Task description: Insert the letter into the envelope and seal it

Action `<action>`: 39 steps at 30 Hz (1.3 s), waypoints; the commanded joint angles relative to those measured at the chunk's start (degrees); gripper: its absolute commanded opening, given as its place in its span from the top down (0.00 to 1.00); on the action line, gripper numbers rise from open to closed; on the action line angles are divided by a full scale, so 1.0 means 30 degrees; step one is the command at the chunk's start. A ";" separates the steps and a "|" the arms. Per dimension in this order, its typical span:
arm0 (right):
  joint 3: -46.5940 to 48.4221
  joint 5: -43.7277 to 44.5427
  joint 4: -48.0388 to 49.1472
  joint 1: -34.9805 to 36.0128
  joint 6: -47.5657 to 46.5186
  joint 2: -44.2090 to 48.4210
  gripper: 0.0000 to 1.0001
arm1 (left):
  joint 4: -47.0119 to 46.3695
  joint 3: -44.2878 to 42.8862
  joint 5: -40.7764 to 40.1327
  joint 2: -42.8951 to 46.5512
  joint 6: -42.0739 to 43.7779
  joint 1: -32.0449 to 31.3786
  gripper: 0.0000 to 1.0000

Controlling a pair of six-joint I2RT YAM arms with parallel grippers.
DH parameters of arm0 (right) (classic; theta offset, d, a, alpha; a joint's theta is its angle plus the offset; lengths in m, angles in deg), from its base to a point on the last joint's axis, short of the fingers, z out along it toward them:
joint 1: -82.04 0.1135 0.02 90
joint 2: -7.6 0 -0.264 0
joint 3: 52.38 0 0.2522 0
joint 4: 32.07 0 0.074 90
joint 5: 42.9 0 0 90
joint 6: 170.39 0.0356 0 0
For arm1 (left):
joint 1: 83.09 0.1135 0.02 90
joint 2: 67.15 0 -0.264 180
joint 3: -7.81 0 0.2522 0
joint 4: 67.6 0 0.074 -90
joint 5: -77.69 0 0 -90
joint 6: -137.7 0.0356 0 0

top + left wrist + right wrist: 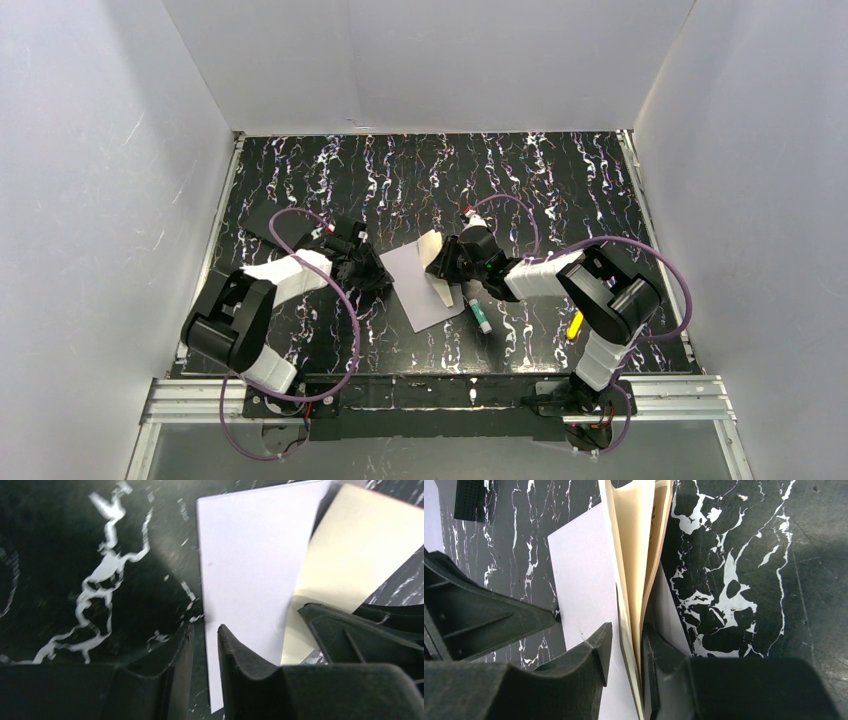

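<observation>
The pale lavender envelope point(425, 290) point(250, 555) point(584, 575) lies flat on the black marbled table, between the two arms. The tan letter point(432, 250) point(350, 545) point(636, 540) is folded and stands on edge over the envelope's right part. My right gripper point(445, 265) point(626, 630) is open around the fold. Its right finger point(659, 655) touches the paper, and a gap shows on the left side. My left gripper point(378, 275) point(206, 628) sits low at the envelope's left edge, its jaws slightly apart. That edge runs between them, and the right finger point(240, 655) is over the envelope.
A green glue stick lies just right of the envelope's near corner. A yellow object point(575, 324) lies beside the right arm's elbow. A flat black piece point(471, 500) lies on the table to the left of the envelope. White walls enclose the table on three sides.
</observation>
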 commanded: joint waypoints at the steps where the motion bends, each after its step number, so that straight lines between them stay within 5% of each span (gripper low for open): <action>1: -0.0297 0.0875 -0.0403 -0.0110 0.0314 -0.0120 0.65 | -0.2973 0.0127 0.1074 -0.0997 0.0674 0.0085 0.79; 6: -0.0292 0.0907 -0.0401 -0.0109 0.0285 -0.0150 0.67 | -0.2906 -0.0388 0.0797 -0.1155 0.1203 0.0083 1.00; 15: -0.0200 0.1001 -0.0585 -0.0110 0.0270 -0.0295 0.67 | -0.1208 -0.0521 -0.1248 0.0201 0.1414 0.0083 1.00; 21: -0.0086 0.1120 -0.0852 -0.0111 0.0335 -0.0499 0.67 | -0.3537 -0.0710 0.2439 0.0066 0.2231 0.0083 1.00; 32: 0.0017 0.0864 -0.1054 -0.0109 0.0259 -0.0289 0.64 | -0.2560 -0.1102 0.1626 -0.2576 0.2810 0.0083 1.00; 39: 0.0040 0.0740 -0.1351 -0.0125 -0.0043 0.0330 0.45 | 0.1129 -0.2430 0.0322 -0.4000 0.3775 0.0081 1.00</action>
